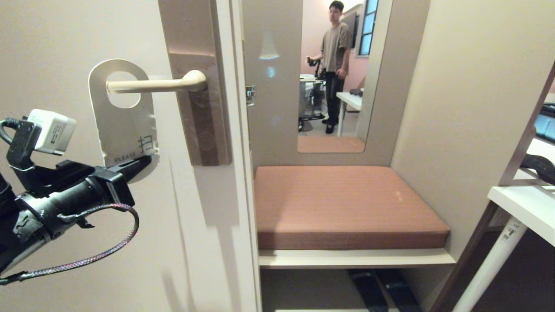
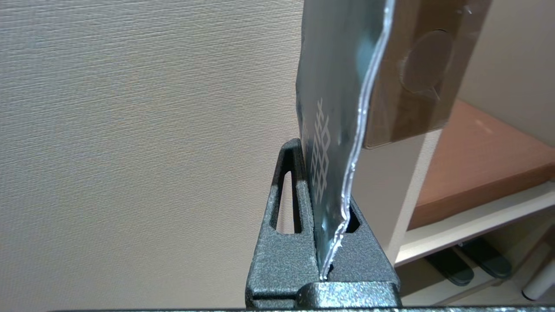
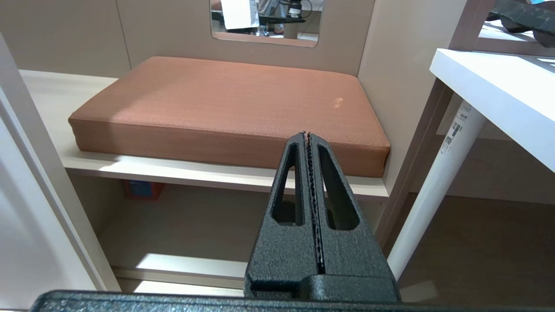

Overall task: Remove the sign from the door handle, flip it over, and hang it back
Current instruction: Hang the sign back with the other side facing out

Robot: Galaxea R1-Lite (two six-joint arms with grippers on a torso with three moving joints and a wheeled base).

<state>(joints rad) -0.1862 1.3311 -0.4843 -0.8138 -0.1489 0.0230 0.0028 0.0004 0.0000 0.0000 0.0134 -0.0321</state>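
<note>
The sign (image 1: pixel 123 125) hangs on the door handle (image 1: pixel 158 84), with the lever passing through its oval hole. Its long axis runs up and down, only a little tilted, with the rounded hole end on top and the printed end below. The white face looks out into the room; the word "PLEASE" can be read near the lower edge. In the left wrist view the other face, dark slate-blue with pale print, is turned toward the door. The handle is horizontal, its free end pointing away from the door edge, and it sits on a tall brownish backplate (image 1: pixel 197 108).

The left claw (image 1: pixel 141 162) comes from below and is closed on the lower edge of the sign; in the left wrist view the card stands upright between the two fingers (image 2: pixel 282 242). The right claw (image 3: pixel 308 138) is shut with nothing in it and hangs in front of the brown cushion (image 3: pixel 225 104).

Beside the door there is a niche with this cushion on a pale shelf (image 1: pixel 355 258), and a mirror (image 1: pixel 334 73) above it. A person (image 1: pixel 334 65) is seen in the mirror. A white desk (image 1: pixel 524 208) stands at the right side, and dark slippers (image 1: pixel 381 290) lie under the shelf. Nothing stands between the claw and the handle.
</note>
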